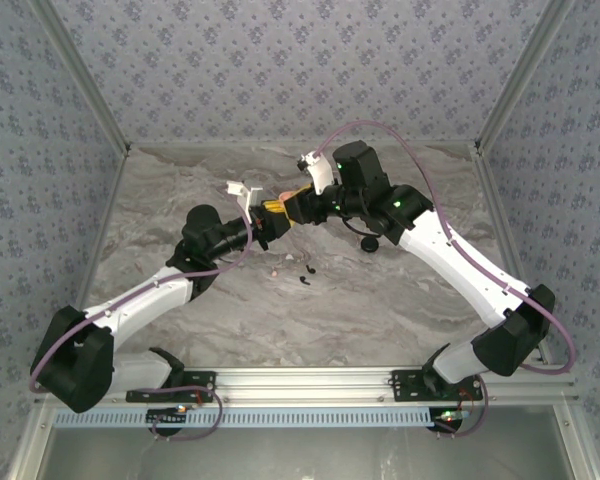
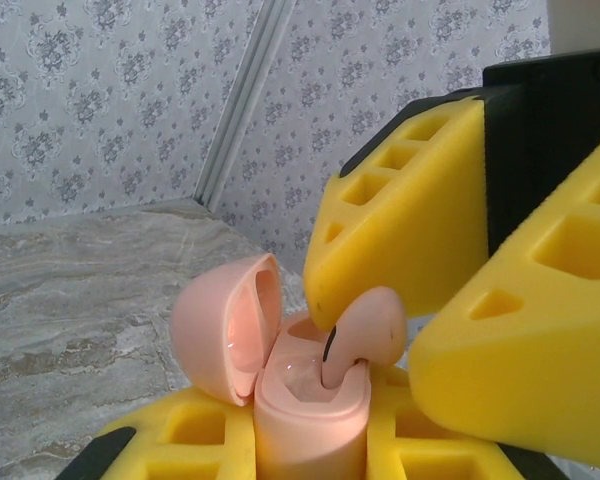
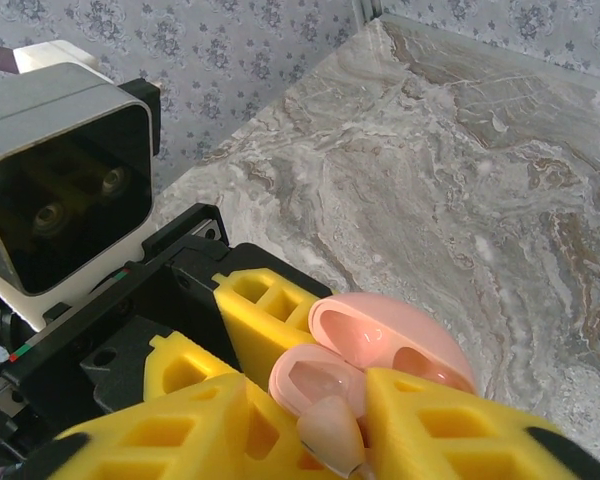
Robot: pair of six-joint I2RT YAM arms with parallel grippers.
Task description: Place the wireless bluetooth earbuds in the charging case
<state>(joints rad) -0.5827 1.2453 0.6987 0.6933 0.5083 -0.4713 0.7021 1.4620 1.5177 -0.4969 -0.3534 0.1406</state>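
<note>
— Yellow pads (image 2: 180, 435) of the left gripper (image 2: 305, 440) sat closest to the lens. They were clamped on the base of the pink charging case (image 2: 310, 415), which stood upright between them with its lid (image 2: 220, 330) swung open, raised above the table (image 1: 160, 200).

— And the right gripper (image 2: 372, 338)?

— Opening around a pink earbud (image 2: 368, 328). Its stem pointed down into a well of the case and its head stood proud of the rim.

— How would the bud handle?

— Light, hard and glossy, I judged. The rounded head looked apt to squirt out from between the pads, so a hold across the bulb with the stem left free seemed right.

— The case?

— Smooth as well, and the hinge looked like the weak part. A grip on the base sides, clear of the lid, suited it.

— The other bud?

— I could not tell whether it was seated, because that well was hidden. Two tiny black hooked bits (image 1: 305, 276) lay on the marble, well apart from both claws.
</note>
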